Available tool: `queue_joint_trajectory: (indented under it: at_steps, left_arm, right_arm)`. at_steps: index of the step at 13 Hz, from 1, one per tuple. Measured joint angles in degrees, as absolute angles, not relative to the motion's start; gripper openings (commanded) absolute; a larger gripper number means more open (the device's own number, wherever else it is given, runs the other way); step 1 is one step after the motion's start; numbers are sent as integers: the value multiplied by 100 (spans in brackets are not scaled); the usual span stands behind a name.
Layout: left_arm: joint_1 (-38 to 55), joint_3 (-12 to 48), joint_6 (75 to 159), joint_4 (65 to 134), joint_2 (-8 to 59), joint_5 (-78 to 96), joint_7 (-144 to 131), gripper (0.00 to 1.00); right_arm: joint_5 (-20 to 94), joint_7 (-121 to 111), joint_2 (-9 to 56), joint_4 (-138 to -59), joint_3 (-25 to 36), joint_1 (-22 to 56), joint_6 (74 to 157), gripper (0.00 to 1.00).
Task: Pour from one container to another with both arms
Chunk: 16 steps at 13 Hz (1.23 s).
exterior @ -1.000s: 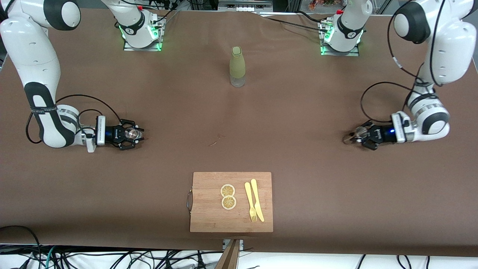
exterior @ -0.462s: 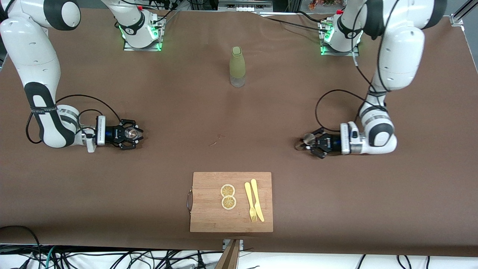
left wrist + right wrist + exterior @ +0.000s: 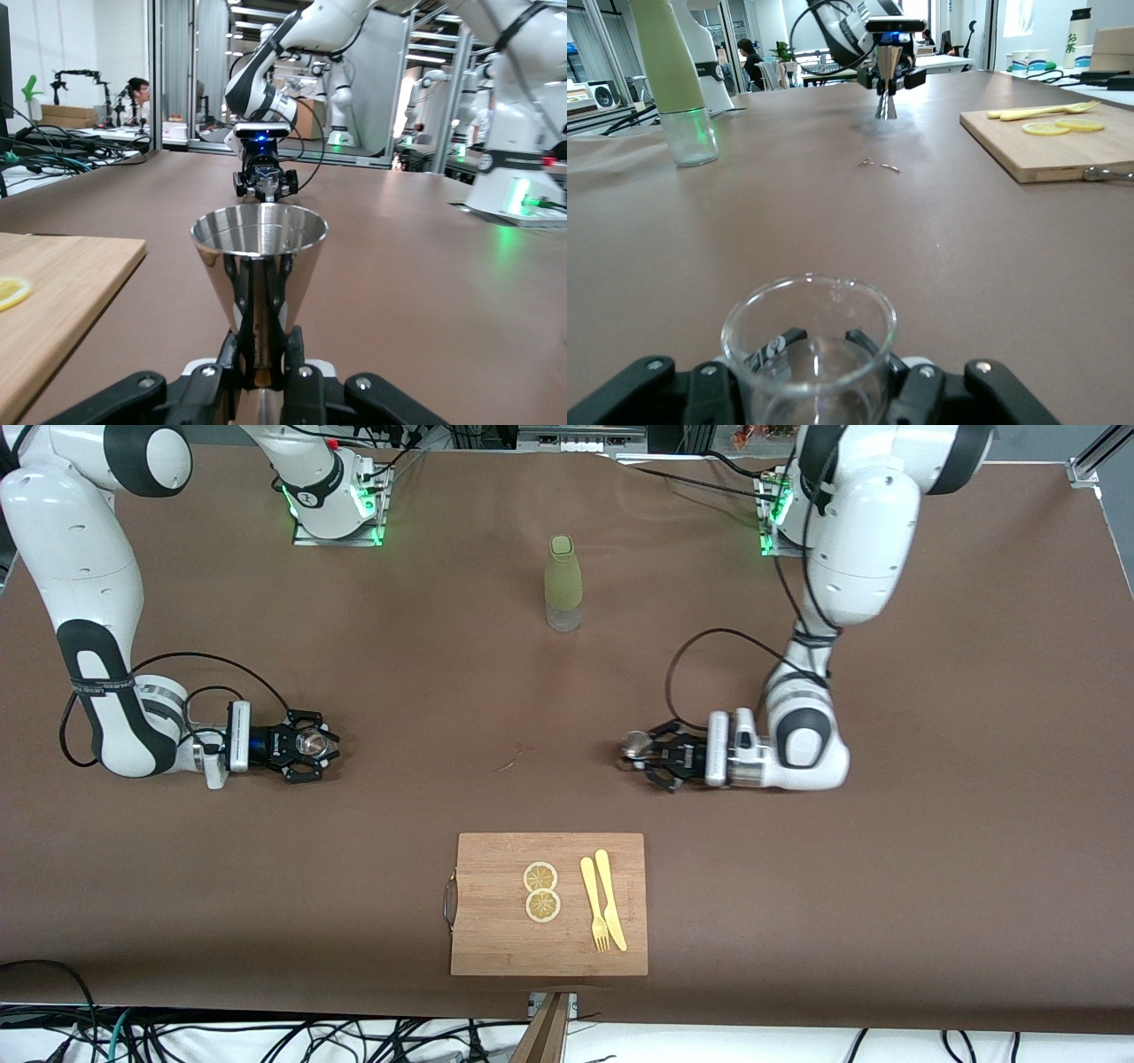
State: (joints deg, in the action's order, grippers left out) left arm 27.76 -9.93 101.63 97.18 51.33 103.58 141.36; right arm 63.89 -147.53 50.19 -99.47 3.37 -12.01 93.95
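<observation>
The left gripper (image 3: 640, 756) is clamping the metal jigger (image 3: 634, 744) by its waist, low over mid-table near the cutting board (image 3: 496, 948). The right gripper (image 3: 312, 745) is closing around the glass cup (image 3: 310, 740) at the right arm's end. Judged step: bringing both vessels together; next calls for lifting the cup to the jigger's rim

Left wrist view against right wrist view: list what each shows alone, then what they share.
Only the left wrist view shows the left gripper shut on the silvery hourglass metal jigger from up close. Only the right wrist view shows the tall olive-green bottle, the yellow plastic fork, and the tiny clear glass cup between the right gripper's fingers. Both share the brown table and the bamboo cutting board.
</observation>
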Motion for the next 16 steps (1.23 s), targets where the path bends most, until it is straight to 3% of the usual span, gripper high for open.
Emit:
queue_joint_trajectory:
  at_steps: [11,16]
  left_arm:
    - [3760,-581,11087,8207,5975,11393,13475,0]
    - [3969,-579,11198,7821,6229,11618,13429,0]
  right_arm:
    - [6505,-13946,4924,-9615,-274,-1201,9392,20]
    - [6498,-13104,4303,-9586,-565,-1016,9502,20]
